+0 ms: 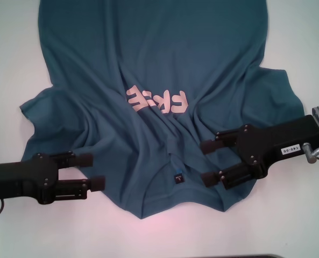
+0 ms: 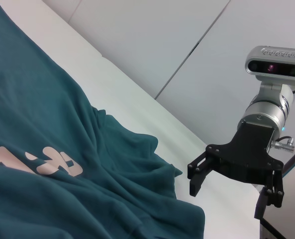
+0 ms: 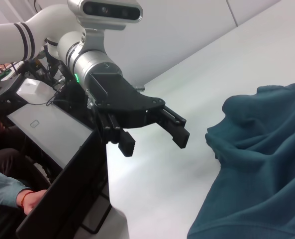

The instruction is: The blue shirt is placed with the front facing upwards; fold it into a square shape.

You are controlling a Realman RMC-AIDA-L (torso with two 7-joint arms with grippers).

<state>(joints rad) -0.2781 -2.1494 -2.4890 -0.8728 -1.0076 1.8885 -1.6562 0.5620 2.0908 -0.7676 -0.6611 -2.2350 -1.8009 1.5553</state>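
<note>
The blue shirt (image 1: pixel 154 91) is spread front-up over the middle of the white counter (image 1: pixel 8 64), its collar toward six o'clock in the head view and its hem running out of view at twelve. The cloth is heavily rumpled, with folds radiating from the chest toward both sleeves, which lie at nine and three o'clock. Pale pinkish block letters (image 1: pixel 156 100) are printed on the chest; they are seen upside down and partly swallowed by creases, so only something like "FREE" can be made out. Inside the neckline a small dark neck label (image 1: pixel 178 176) with a blue tab is seen; the size mark on it reads roughly "L".

The left pincer (image 1: pixel 92 170) is held over the shoulder area at about seven o'clock, its jaws parted and nothing between them. The right pincer (image 1: pixel 206 162) is held over the opposite shoulder at about five o'clock, likewise spread wide and empty. On the right arm's black body a white sticker (image 1: pixel 290 148) is fixed, reading roughly "140-06". In the right wrist view a person's hand (image 3: pixel 32 199) is seen beyond the counter edge.
</note>
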